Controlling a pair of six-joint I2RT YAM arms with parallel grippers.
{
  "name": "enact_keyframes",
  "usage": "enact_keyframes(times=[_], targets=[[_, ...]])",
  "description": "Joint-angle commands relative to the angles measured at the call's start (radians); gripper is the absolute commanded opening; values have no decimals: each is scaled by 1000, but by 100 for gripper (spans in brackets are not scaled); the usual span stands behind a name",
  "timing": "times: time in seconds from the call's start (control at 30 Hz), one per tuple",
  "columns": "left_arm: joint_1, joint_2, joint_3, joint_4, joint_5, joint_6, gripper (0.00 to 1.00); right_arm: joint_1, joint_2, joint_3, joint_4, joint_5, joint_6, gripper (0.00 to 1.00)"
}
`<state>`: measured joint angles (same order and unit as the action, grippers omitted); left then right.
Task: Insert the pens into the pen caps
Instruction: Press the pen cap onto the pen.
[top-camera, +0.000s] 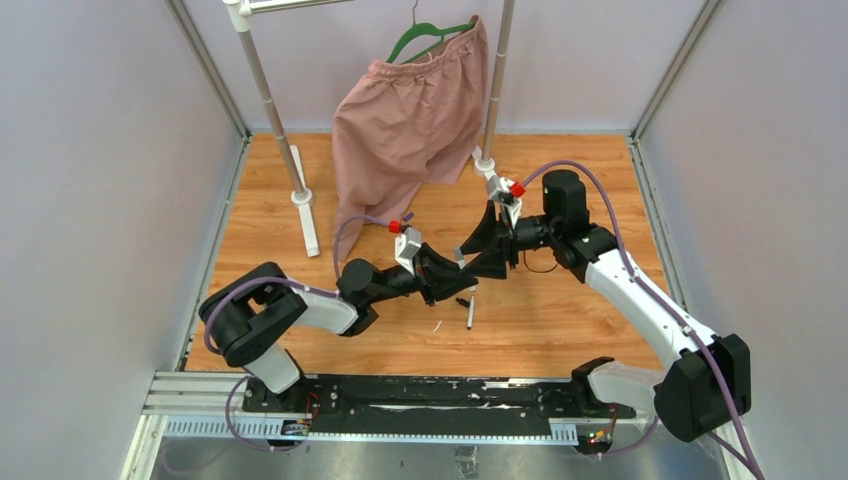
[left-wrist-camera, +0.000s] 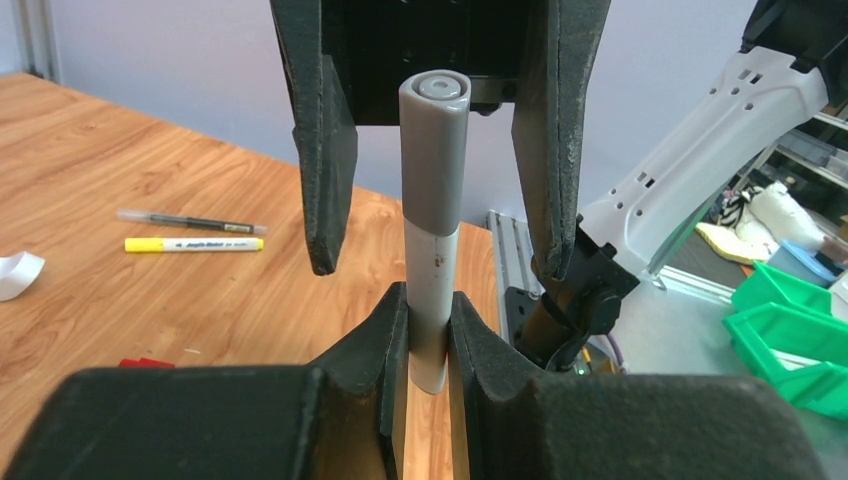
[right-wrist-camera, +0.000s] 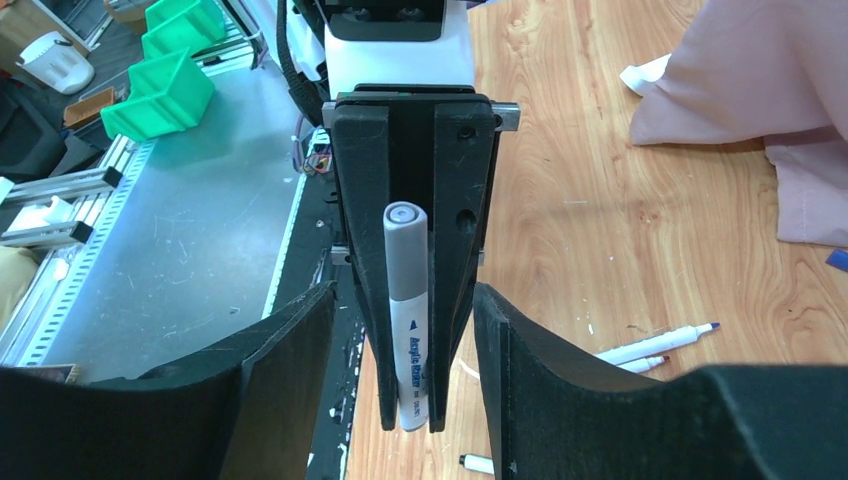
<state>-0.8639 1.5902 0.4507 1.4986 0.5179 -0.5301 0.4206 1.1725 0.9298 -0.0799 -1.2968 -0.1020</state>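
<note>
Above surface (left-wrist-camera: 150, 150): left claw (left-wrist-camera: 430, 302) clamps pen (left-wrist-camera: 432, 262), grey cap (left-wrist-camera: 433, 150) looks seated; right claw (right-wrist-camera: 404, 310) gapes around it (no contact). Next: lay pen down.

Pale grey walls (top-camera: 90, 150) enclose a wood-grain tabletop (top-camera: 560, 330). At the back, a white garment rack (top-camera: 272, 110) carries pink shorts (top-camera: 410, 120) on a green hanger (top-camera: 400, 44). 2 green bins (right-wrist-camera: 165, 95) sit beyond the grey metal bench (right-wrist-camera: 200, 230).

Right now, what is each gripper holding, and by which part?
The left gripper pinches the grey-capped marker by its white barrel; right gripper holds nothing, open around the cap.
</note>
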Motion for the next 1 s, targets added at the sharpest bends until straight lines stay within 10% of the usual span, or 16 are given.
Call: enact_keyframes(times=[0.0, 0.3, 0.67, 0.97], targets=[[-13, 36, 18, 40, -7, 15, 0, 13, -15, 6, 5, 44, 25, 59], [-29, 81, 26, 40, -25, 16, 0, 14, -17, 16, 6, 100, 62, 52], [-27, 19, -10, 40, -116, 50, 0, 17, 0, 9, 16, 99, 97, 0], [181, -284, 28, -135, -264, 26, 0, 76, 168, 67, -166, 55, 0, 0]])
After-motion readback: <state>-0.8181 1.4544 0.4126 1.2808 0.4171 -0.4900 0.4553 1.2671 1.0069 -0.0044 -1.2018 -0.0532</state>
